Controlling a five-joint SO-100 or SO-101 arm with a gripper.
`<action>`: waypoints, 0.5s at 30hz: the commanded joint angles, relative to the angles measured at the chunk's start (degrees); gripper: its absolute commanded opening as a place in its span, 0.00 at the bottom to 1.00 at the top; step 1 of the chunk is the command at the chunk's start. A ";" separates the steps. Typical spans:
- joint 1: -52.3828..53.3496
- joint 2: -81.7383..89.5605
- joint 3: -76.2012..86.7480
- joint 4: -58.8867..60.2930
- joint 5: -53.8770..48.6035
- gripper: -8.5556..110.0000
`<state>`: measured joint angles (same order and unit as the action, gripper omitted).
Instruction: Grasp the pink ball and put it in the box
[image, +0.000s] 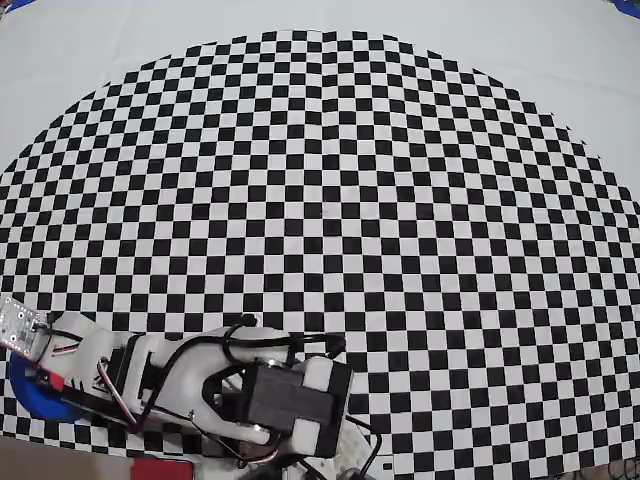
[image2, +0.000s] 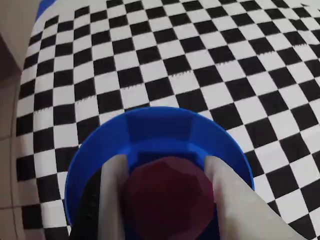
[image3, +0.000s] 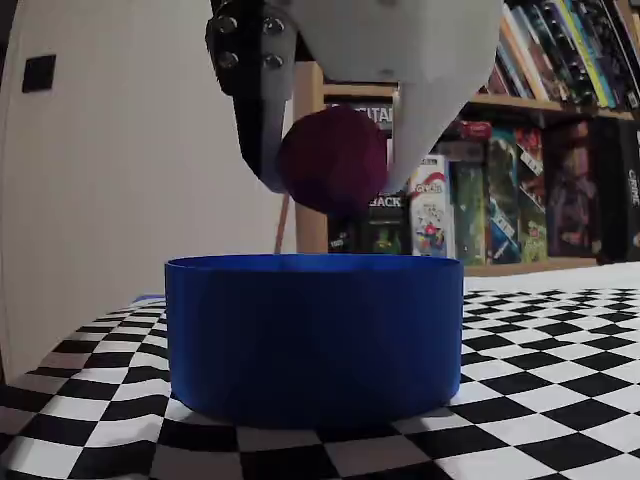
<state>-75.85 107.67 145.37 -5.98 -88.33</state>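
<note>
Pincer (image3: 335, 175), the white two-finger one on the arm, is pinching the small dark magenta-pink ball (image3: 333, 160) betw. its two fingers, one finger pressed on each side; in wrist view the same pincer (image2: 165, 165) shows w/ both pale fingers (image2: 113, 200) flanking the ball (image2: 167, 197), touching it left & right. Ball is off the surface, held in the air right above the round bright blue shallow box (image3: 314, 335); fixed view shows a clear gap betw. ball's underside & the box rim, so ball is over the box opening, not resting in it. In wrist view the blue box (image2: 150, 127) sits directly under the ball, its rim curving round behind & to both sides of the fingers. Box stands upright on the black-and-white checkered mat (image: 330, 200) covering the desk. Overhead view: white arm w/ black motor block (image: 200, 375) lies along the bottom edge of the desk, reaching toward the bottom-left corner; only a small arc of the blue box (image: 30, 395) shows there, beside the mat's left edge, mostly hidden under the arm; ball & pincer tips can't be made out in that view. Rest of the checkered mat spreads up & to the right. Fixed view background: wooden bookshelf w/ colourful books & boxes (image3: 520, 160) at right, pale wall w/ a dark switch plate (image3: 38, 72) at upper left.
</note>
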 joint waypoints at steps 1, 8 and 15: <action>-0.62 -0.09 -2.99 -0.70 0.35 0.07; -0.62 -0.62 -3.43 -0.79 0.35 0.07; -0.62 -0.70 -3.52 -0.79 0.35 0.07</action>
<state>-75.85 106.96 144.40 -5.98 -88.33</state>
